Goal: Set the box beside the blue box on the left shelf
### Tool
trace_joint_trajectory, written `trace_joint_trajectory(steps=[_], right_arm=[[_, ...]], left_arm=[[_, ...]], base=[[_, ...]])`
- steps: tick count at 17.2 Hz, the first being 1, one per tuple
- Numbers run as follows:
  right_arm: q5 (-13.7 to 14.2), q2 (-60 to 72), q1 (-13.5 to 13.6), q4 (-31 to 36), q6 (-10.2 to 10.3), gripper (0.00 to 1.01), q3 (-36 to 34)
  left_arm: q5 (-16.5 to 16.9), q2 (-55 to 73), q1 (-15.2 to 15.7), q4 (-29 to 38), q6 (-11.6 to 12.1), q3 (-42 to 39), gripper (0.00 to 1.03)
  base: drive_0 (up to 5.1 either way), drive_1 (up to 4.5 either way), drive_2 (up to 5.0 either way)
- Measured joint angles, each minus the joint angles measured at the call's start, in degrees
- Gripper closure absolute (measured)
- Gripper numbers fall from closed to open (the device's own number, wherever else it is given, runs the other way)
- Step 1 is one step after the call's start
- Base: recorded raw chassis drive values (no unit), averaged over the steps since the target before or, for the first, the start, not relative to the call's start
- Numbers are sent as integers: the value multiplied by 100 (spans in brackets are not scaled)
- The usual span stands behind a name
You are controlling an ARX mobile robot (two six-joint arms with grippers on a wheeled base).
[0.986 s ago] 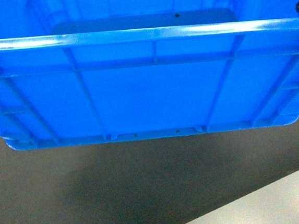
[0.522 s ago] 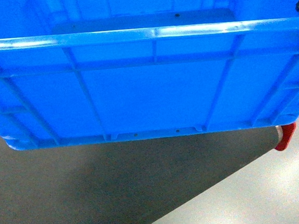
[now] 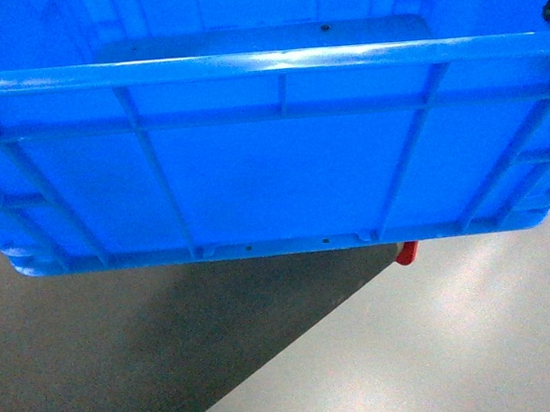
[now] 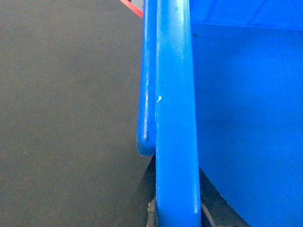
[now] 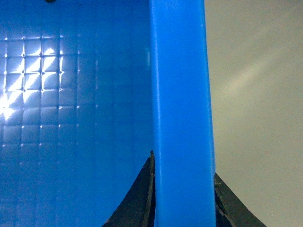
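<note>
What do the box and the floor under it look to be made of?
The box looks like moulded plastic with a smooth gloss: light streaks along its rim, moulded ribs on the wall, and an embossed grid on its inside bottom in the right wrist view. The floor has a dull dark part, possibly carpet or matting, and a paler part with a soft sheen, likely smooth hard flooring.

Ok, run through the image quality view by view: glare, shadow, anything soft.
Head view: a glare streak runs along the box rim, and a dark shadow lies on the floor beneath it. Left wrist view: evenly lit, rim close and slightly soft, floor dim. Right wrist view: bright reflections flare on the gridded box bottom at left; the right gripper fingers are dark silhouettes either side of the rim.
</note>
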Motion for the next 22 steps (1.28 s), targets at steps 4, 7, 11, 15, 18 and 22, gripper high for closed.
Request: trace_joint_trajectory(steps=[4, 7, 11, 15, 18, 22], right_arm=[[0, 0, 0, 7, 0, 82, 0], [2, 0, 0, -13, 0, 82, 0], [2, 0, 0, 2, 0, 82, 0], [2, 0, 0, -4, 0, 82, 0], [2, 0, 0, 7, 0, 82, -2], [2, 0, 0, 0, 0, 82, -2]], left_arm=[[0, 0, 0, 2, 0, 0, 96], [2, 0, 0, -2, 0, 0, 96], [0, 0, 0, -4, 0, 0, 96], [2, 0, 0, -2, 0, 0, 96], [0, 0, 0, -2, 0, 0, 96], [0, 0, 0, -2, 0, 0, 96]], base=[[-164, -164, -164], [-164, -164, -164], [-164, -164, -164], [-164, -164, -164], [-164, -164, -164], [-164, -164, -164]])
